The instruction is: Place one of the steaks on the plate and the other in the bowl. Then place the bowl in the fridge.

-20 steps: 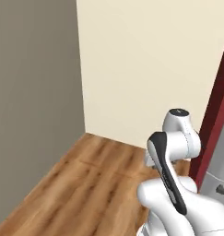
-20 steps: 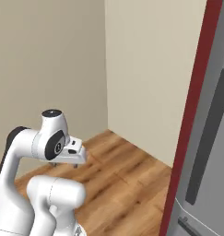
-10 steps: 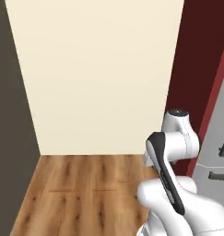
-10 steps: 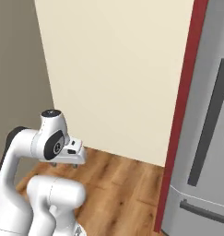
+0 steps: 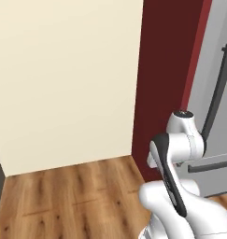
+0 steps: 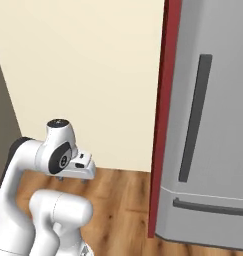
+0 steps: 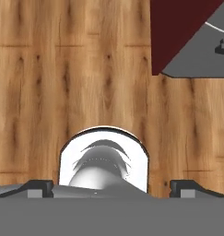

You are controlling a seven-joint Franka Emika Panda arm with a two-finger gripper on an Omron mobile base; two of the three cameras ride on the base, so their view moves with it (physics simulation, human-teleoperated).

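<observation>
While gripper gapes, fridge beyond

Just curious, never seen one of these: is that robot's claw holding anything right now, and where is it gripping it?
Nothing. The gripper is open, with only wooden floor below.

The fridge is cut off by the right edge and the top edge in both base views, so its full width and height cannot be told. In the hand view, far above the gripper and to its right, only a corner of the fridge base shows. The two finger tips are cut by the bottom band. The wooden floor runs out of every picture.
</observation>
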